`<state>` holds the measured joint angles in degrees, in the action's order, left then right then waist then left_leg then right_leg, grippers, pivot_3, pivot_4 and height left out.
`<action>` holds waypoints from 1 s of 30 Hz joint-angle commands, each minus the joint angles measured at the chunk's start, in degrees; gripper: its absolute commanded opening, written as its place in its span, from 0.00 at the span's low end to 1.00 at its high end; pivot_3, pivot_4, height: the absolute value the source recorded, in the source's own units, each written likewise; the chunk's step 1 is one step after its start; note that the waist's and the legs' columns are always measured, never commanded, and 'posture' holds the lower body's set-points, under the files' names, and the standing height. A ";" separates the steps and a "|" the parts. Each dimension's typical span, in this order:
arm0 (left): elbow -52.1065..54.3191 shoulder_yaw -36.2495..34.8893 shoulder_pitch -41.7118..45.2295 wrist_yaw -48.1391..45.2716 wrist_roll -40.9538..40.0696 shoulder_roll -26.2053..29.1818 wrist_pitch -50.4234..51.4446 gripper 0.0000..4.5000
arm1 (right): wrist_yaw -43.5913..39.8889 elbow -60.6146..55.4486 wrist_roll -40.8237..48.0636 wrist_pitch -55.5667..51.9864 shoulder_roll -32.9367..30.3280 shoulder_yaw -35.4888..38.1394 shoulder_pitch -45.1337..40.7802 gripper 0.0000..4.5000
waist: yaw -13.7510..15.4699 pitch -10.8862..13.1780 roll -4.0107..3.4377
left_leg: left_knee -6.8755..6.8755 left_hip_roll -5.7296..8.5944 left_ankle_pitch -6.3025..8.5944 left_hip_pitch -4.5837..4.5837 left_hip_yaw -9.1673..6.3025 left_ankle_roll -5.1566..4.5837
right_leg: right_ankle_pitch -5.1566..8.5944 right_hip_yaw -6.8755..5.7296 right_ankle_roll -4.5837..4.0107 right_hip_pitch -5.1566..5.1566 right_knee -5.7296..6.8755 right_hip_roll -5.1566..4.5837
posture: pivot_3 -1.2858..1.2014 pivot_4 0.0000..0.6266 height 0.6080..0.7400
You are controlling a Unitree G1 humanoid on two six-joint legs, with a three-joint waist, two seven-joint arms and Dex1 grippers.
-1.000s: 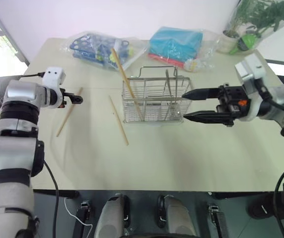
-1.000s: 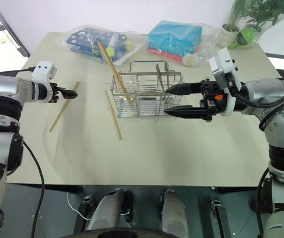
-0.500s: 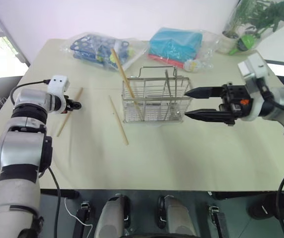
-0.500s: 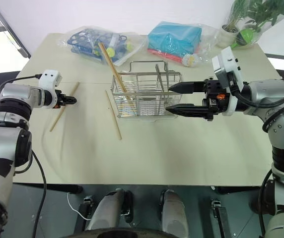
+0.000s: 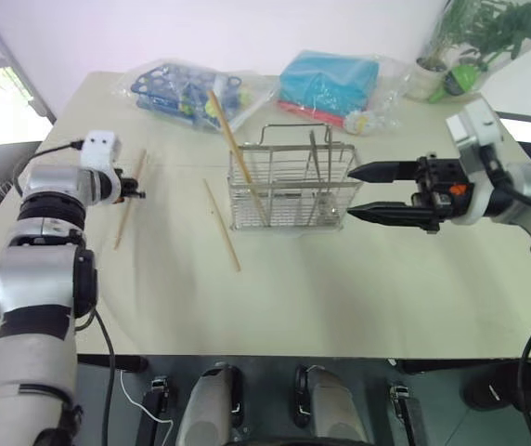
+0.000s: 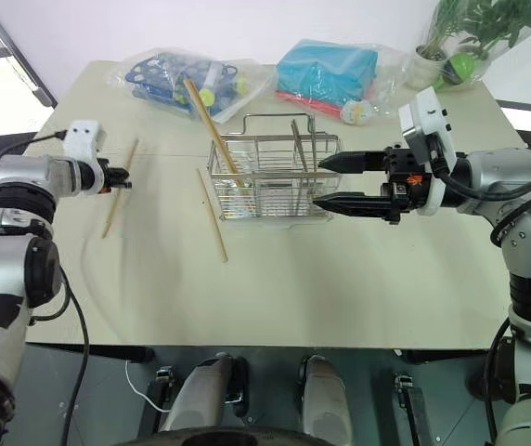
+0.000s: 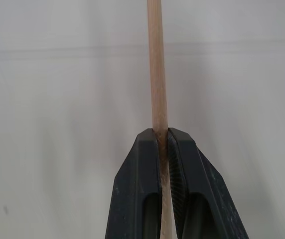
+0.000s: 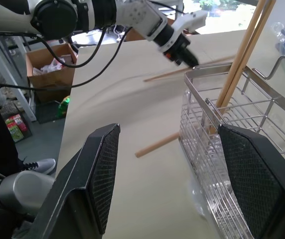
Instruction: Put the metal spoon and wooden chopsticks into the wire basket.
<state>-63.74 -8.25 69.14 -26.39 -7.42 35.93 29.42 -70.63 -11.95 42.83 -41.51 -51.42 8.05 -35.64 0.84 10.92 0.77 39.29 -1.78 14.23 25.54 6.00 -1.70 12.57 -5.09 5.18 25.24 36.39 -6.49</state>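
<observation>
Currently the left gripper (image 6: 117, 182) is clamped on a chopstick (image 6: 120, 186) whose long axis runs 12-to-6, the wire basket (image 6: 270, 181) lies toward 3 o'clock, and the right gripper (image 6: 330, 182), jaws apart and empty, sits beside the basket.

chopstick (image 7: 157, 99) cut off top+bottom | plant (image 5: 488, 28) cropped at top edge
</observation>
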 commanded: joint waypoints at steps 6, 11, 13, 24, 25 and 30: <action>48.76 -17.57 0.37 3.58 -26.16 -7.59 5.58 0.01 | 0.26 0.32 -0.33 1.37 -2.76 3.21 1.45 0.72 | -0.49 0.07 0.19 | 0.05 0.15 0.00 -0.12 0.23 0.01 | -0.09 -0.01 0.14 -0.16 -0.16 -0.31 | 0.52 0.24 0.81; 60.41 -14.88 1.24 7.01 -33.43 -12.94 12.58 0.01 | 1.04 0.00 -0.06 1.11 -2.99 4.34 2.63 0.72 | -0.12 0.07 0.19 | 0.06 0.09 -0.05 -0.26 0.19 0.07 | -0.10 -0.01 0.17 -0.25 -0.04 -0.20 | 0.52 0.24 0.81; 62.72 -13.07 -0.48 7.23 -34.96 -15.49 13.97 0.01 | 0.99 0.63 -0.65 1.70 -3.41 4.72 3.10 0.72 | 0.03 0.06 0.19 | 0.06 0.10 -0.04 -0.41 0.17 0.06 | -0.10 -0.03 0.17 -0.44 -0.06 -0.18 | 0.52 0.24 0.81; 64.97 -3.35 -13.29 3.95 -29.34 -20.72 6.88 0.01 | 1.81 4.87 -1.53 3.07 -5.47 7.25 3.16 0.72 | -0.12 0.06 0.18 | 0.05 0.06 -0.03 -0.46 0.18 0.05 | -0.10 -0.03 0.17 -0.51 -0.16 -0.10 | 0.52 0.24 0.81; 64.41 -3.30 -13.51 4.17 -29.05 -21.07 6.21 0.01 | 1.74 5.04 -1.54 3.19 -5.55 7.27 3.20 0.72 | -0.10 0.06 0.18 | 0.05 0.06 -0.03 -0.46 0.17 0.05 | -0.10 -0.03 0.16 -0.51 -0.17 -0.10 | 0.52 0.24 0.81; 62.55 -0.87 -16.08 2.92 -26.76 -23.96 2.47 0.01 | 1.59 4.93 -1.82 4.03 -5.23 6.93 4.16 0.72 | 0.12 0.06 0.18 | 0.05 0.08 -0.02 -0.44 0.15 0.02 | -0.10 -0.03 0.16 -0.54 -0.22 -0.12 | 0.52 0.24 0.81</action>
<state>-1.55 -10.26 53.26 -22.92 -35.01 12.68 33.79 -68.99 -6.24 41.05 -38.39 -55.94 13.08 -31.46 0.96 10.98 0.95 39.34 -1.70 14.22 25.10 6.15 -1.69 12.47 -5.12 5.34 24.69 36.16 -6.62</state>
